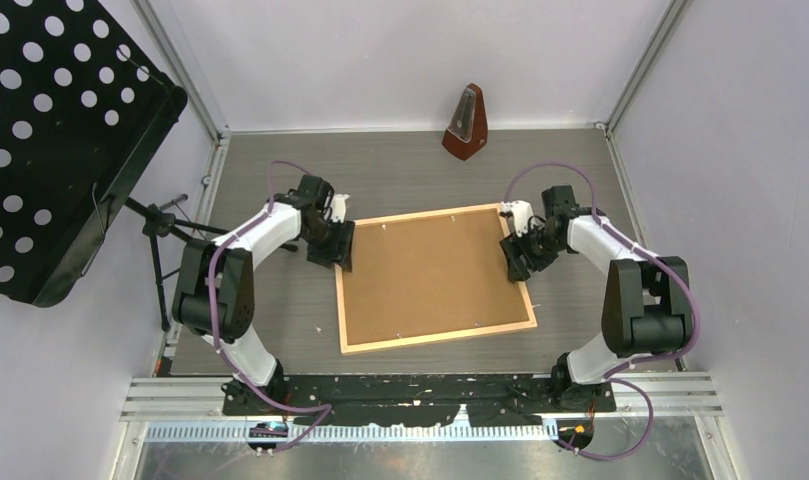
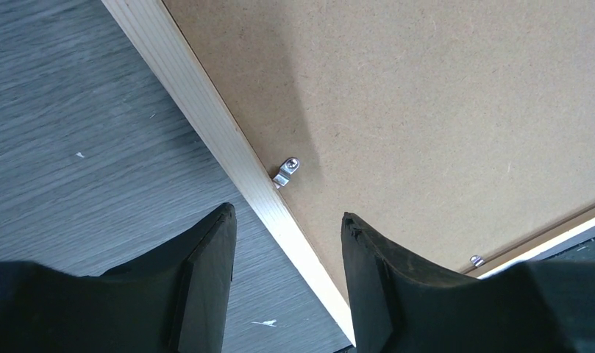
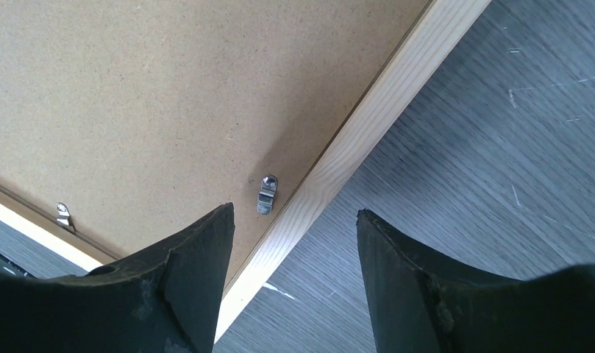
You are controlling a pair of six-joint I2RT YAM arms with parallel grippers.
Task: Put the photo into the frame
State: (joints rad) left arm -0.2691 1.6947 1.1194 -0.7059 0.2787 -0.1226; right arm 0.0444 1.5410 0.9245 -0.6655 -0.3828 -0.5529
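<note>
Wooden frame lies back-up, long axis left-right, slightly skewed.

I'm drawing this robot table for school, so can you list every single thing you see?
frame: one, light wood, flat mid-table, back up
backing board: one, brown, inside the frame
clips: several, silver, along the board's edges
metronome: one, reddish brown, table's far side
music stand: one, black with holes, left of the table
table: one, grey wood-grain, under the frame
cables: two, purple, along the arms
arms: two, white and black, bases at near edge
left gripper: one, black, open astride the frame's left side
right gripper: one, black, open astride the frame's right side
</note>
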